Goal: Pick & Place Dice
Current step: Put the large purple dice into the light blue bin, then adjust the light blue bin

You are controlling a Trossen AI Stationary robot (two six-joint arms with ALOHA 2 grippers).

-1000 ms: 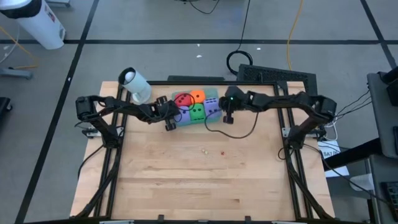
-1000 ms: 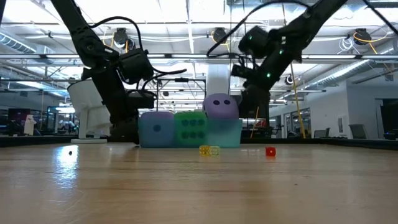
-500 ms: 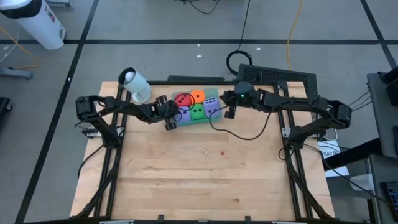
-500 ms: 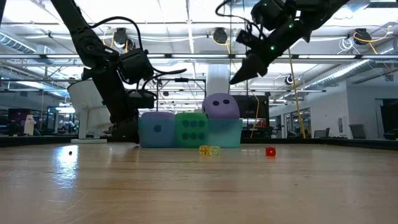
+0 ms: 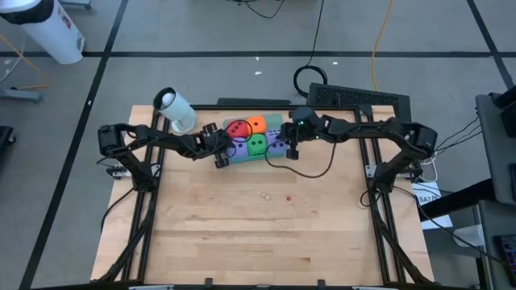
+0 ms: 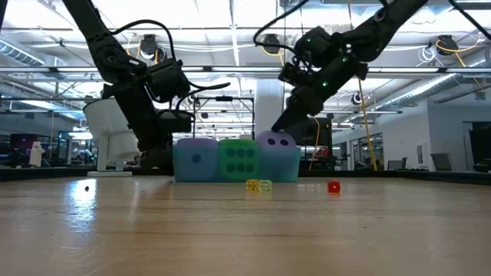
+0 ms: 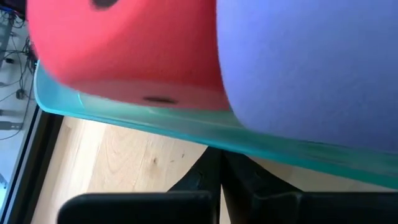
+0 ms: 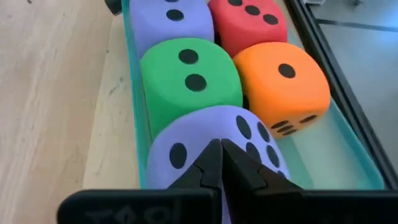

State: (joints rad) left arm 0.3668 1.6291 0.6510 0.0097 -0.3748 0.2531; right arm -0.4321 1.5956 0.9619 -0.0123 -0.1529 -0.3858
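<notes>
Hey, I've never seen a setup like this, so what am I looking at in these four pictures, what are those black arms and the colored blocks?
These are two robot arms at a wooden table. One picture looks straight down, one looks level across the tabletop, and two come from cameras on the wrists.

A shallow teal tray holds five soft dice: red, orange, green and two purple.

The right gripper is shut, its tip at the nearest purple die, gripping nothing. The left gripper is shut too, at the tray's other end, just below its edge.

Small loose dice, yellowish and red, also lie on the wood.
</notes>
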